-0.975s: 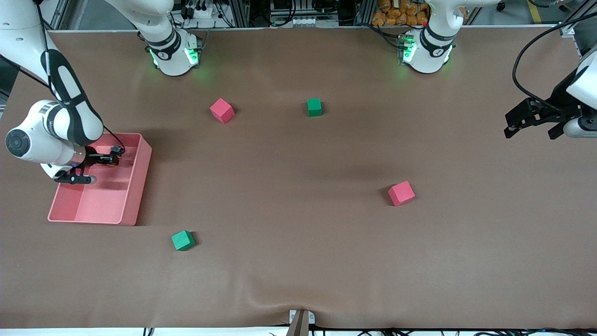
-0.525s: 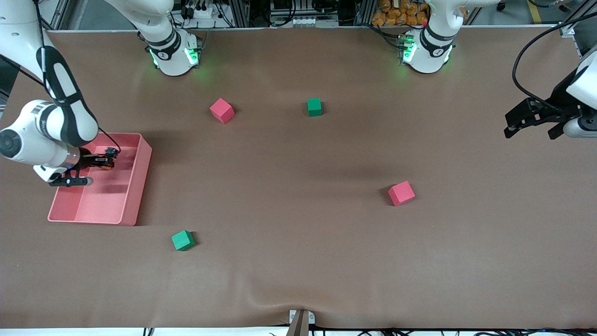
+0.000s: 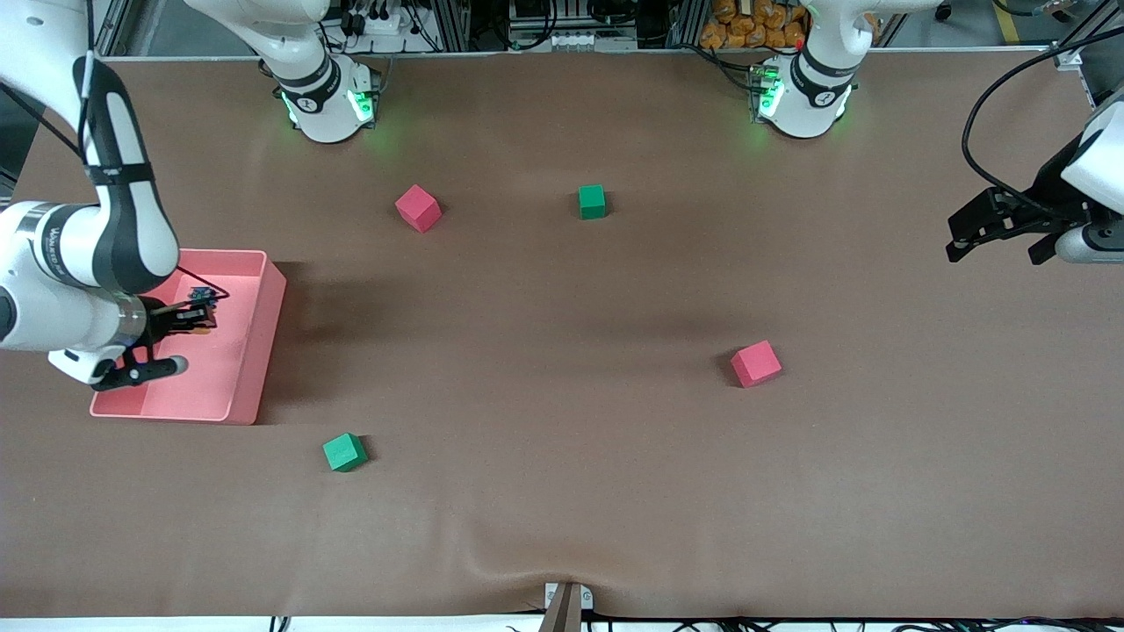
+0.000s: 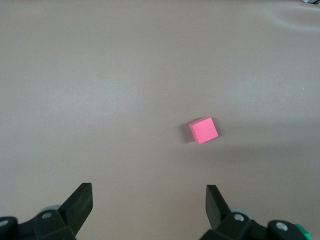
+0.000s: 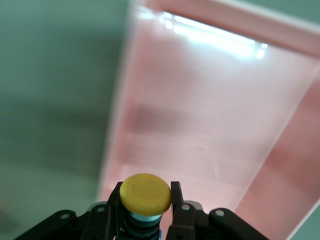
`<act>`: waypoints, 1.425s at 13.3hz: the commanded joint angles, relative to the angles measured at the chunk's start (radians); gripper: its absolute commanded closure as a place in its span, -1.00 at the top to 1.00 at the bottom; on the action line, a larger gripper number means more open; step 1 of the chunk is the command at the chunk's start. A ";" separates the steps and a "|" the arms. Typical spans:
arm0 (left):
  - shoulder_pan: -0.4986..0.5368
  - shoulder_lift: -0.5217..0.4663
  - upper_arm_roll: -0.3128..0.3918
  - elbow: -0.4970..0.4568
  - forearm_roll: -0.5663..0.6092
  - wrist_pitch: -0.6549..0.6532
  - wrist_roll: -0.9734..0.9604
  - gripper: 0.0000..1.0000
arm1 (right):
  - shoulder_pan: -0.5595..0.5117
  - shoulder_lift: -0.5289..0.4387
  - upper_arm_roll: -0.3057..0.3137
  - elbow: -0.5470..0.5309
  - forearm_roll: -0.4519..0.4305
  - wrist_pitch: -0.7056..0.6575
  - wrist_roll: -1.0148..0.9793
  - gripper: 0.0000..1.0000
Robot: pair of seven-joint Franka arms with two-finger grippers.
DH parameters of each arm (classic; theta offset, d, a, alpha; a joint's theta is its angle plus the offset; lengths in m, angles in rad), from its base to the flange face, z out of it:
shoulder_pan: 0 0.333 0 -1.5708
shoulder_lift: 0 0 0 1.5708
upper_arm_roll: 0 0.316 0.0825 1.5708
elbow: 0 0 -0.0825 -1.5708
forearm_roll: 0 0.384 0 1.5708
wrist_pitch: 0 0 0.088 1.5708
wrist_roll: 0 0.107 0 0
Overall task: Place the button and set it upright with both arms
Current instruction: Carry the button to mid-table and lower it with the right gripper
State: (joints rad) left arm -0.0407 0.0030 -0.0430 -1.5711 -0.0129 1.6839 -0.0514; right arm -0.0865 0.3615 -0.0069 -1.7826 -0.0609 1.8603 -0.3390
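My right gripper [image 3: 195, 318] hangs over the pink bin [image 3: 255, 351] at the right arm's end of the table. It is shut on the button [image 5: 145, 195], whose round orange-yellow cap faces the right wrist camera between the two fingers [image 5: 176, 200]. In the front view the button [image 3: 202, 328] shows only as a small orange spot at the fingertips. My left gripper [image 3: 988, 230] is open and empty, held above the bare table at the left arm's end; its fingers [image 4: 80, 200] stand wide apart in the left wrist view.
Two red cubes [image 3: 417, 207] [image 3: 755, 362] and two green cubes [image 3: 592, 201] [image 3: 344, 452] lie scattered on the brown table. One red cube also shows in the left wrist view [image 4: 203, 130]. The bin's inside [image 5: 210, 130] looks bare.
My right arm has risen and drawn toward the front camera over the bin, with the button still in its fingers. The left arm has barely moved.
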 commanded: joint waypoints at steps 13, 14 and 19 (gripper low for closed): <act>0.010 0.006 -0.001 0.023 0.014 -0.016 0.018 1.00 | 0.590 0.368 -0.010 0.461 0.165 0.118 0.452 -1.00; 0.010 0.005 -0.001 0.023 0.013 -0.016 0.024 1.00 | 0.606 0.387 -0.010 0.468 0.165 0.164 0.487 -1.00; 0.001 -0.002 -0.020 0.019 0.010 -0.050 0.001 1.00 | 0.729 0.534 -0.011 0.564 0.164 0.280 0.707 -1.00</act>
State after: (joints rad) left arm -0.0389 0.0102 -0.0498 -1.5529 -0.0129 1.6520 -0.0403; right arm 0.5991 0.8108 -0.0021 -1.3303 0.0803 2.1485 0.2917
